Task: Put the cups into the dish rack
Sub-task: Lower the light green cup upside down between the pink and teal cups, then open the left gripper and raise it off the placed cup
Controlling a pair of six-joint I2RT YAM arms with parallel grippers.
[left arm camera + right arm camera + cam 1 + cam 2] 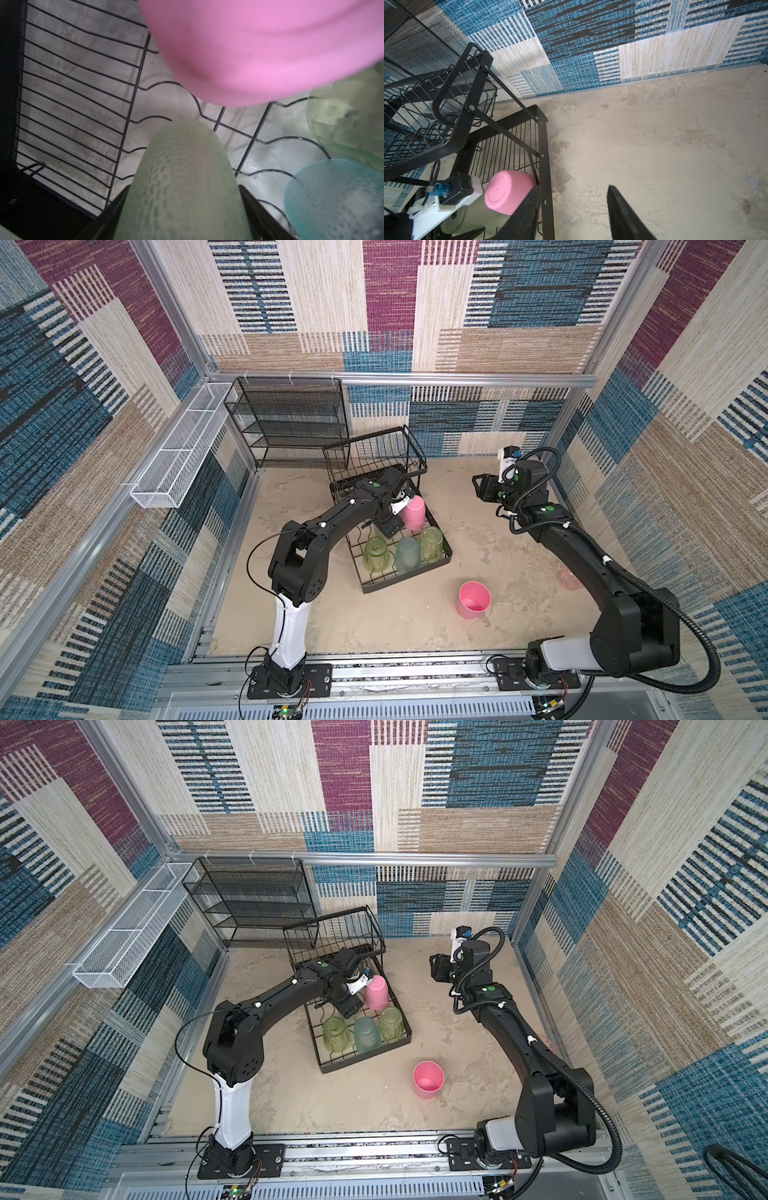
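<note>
On the lower tier of the dish rack [407, 576], three upturned cups stand in a row along the front rim. They are a yellow-green cup [376, 554], a teal cup [408, 554] in the middle, and a second yellow-green cup [432, 543], close side by side. Behind that row, at the rack's right edge, stands an inverted pink cup [413, 512], base up.

The left gripper [184, 187] is down inside the same tier, just beside the inverted pink cup. In the wrist view a dimpled yellow-green cup [182, 158] stands between its jaws over the rack's wavy divider wires. A dark finger [257, 212] flanks it on either side. The jaws are set wide. Whether they press on the cup or stand just clear of it cannot be told.

The right gripper [575, 212] hangs off the rack's right side, apart from it, above the table [519, 531]. Its jaws are partly spread and hold nothing; only bare tabletop shows in the gap.

Outside the rack, an upright pink cup [473, 599] sits mouth up on the table, in front of the rack's right front corner and clear of it. A reddish-pink cup [569, 578] lies farther right of the rack, mostly hidden by the right arm. A black mesh shelf unit [291, 418] stands behind the rack, at the back wall.
</note>
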